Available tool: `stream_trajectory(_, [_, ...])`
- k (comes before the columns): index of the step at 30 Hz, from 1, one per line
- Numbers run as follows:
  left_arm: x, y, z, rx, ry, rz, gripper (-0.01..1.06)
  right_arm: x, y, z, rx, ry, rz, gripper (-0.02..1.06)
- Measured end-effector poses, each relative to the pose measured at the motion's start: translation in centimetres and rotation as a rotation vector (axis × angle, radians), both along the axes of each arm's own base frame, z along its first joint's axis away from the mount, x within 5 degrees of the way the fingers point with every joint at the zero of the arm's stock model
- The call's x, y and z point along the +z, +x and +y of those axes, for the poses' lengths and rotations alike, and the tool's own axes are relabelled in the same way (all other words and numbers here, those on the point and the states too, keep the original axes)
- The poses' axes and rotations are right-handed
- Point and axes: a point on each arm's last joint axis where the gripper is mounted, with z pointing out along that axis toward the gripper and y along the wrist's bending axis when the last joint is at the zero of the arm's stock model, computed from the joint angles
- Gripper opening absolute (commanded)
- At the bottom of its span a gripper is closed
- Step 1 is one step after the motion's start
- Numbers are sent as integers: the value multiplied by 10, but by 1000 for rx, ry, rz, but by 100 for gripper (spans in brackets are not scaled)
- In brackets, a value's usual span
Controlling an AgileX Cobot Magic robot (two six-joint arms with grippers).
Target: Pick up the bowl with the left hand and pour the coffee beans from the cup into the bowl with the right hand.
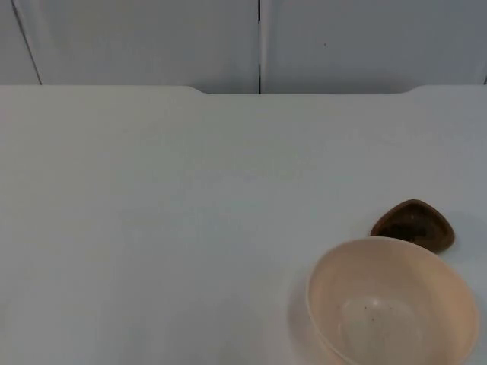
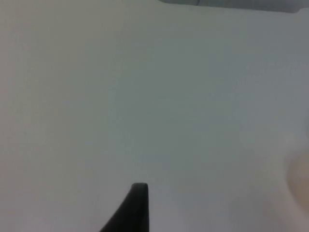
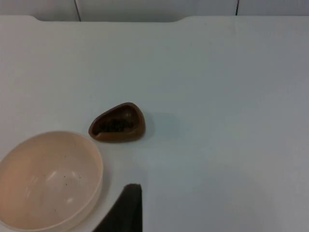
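The white desk (image 1: 152, 228) runs back to the grey wall (image 1: 137, 38) at twelve o'clock of the top view, bare but for two things that stand together toward four and five o'clock.

The bowl (image 1: 392, 300) is the larger: cream, round, upright, sitting at about five o'clock, empty apart from a few dark specks at its bottom. In the right wrist view the bowl (image 3: 48, 179) is near the fingertip, and the left wrist view catches a pale blur that may be its rim, though I cannot be sure.

The cup (image 1: 415, 224) is small, brown and rounded-triangular, just beyond the bowl at about four o'clock, close beside its rim; whether they touch I cannot tell. The right wrist view looks into the cup (image 3: 117, 123) and shows a dark heap of coffee beans (image 3: 113, 126) in it.

Neither claw holds anything. Of each, one black fingertip shows over bare desk, so how wide the left claw or the right claw stands I cannot tell.

The task looks to be at its start, nothing lifted. The first step, picking up the bowl, calls for the left claw to reach far toward five o'clock and grip the rim; the right claw must take the cup without tipping it.
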Motion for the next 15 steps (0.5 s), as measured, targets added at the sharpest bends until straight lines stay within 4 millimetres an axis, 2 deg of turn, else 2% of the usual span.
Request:
stream_trajectory(9, [0, 9, -4, -31, -32, 21, 99, 0, 0, 0, 0, 0, 0, 105])
stream_trajectory(12, [6, 14, -5, -45, -31, 20, 99, 0, 0, 0, 0, 0, 0, 105])
stream_trajectory(15, [21, 25, -5, -51, -30, 14, 99, 0, 0, 0, 0, 0, 0, 105])
